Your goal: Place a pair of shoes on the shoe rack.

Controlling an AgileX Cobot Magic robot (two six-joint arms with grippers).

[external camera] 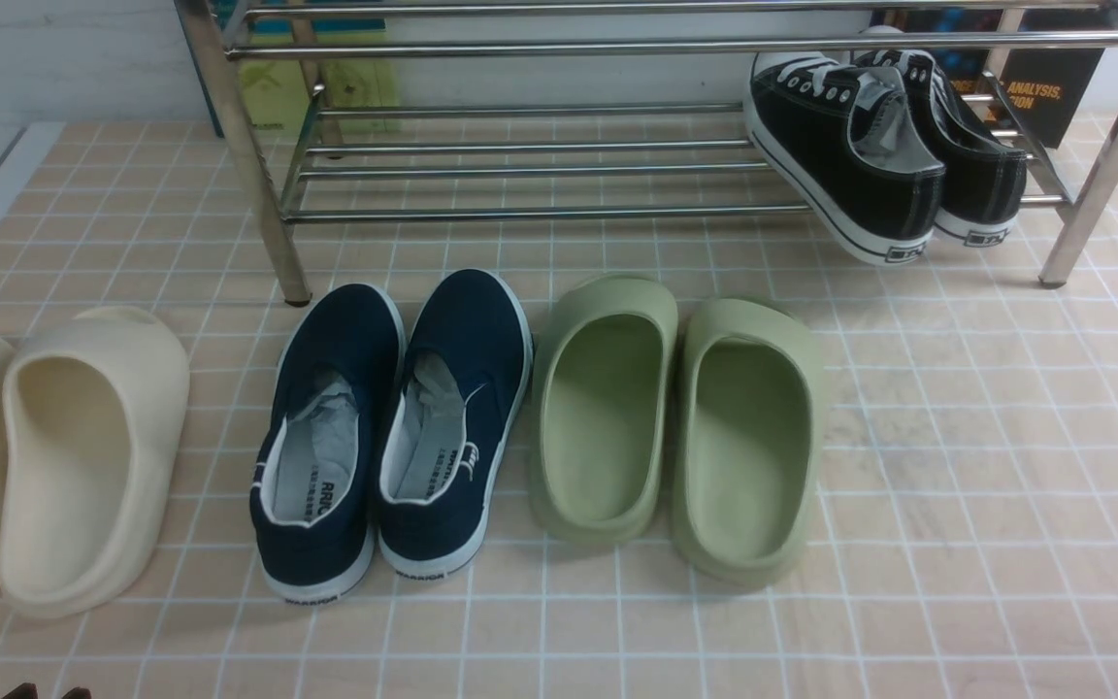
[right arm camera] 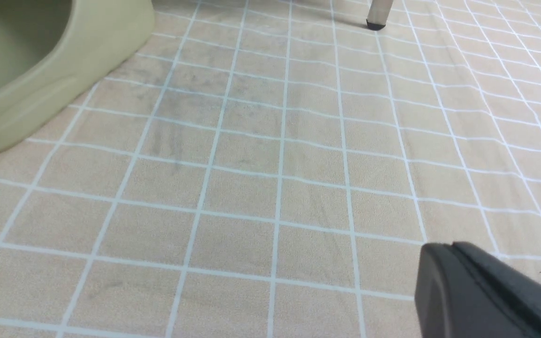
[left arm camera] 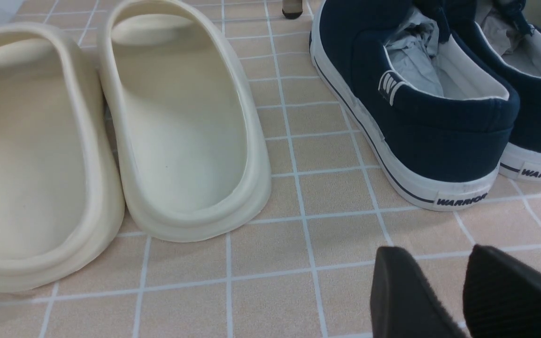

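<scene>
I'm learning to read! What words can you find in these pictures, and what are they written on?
"WARRIOR": white heel tabs of the navy slip-on shoes.
"ANALYSIS,": dark book behind the shoe rack; the word beneath is cut off.
Insole print in the navy shoes: too blurred.
Heel tabs of the black sneakers: too small.
Yellow-green packet behind the rack: unreadable.

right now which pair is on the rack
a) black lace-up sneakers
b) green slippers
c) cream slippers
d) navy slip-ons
a: the black lace-up sneakers lean on the lower bars of the shoe rack at its right end, while the other three pairs sit on the tiled floor in front.
</scene>
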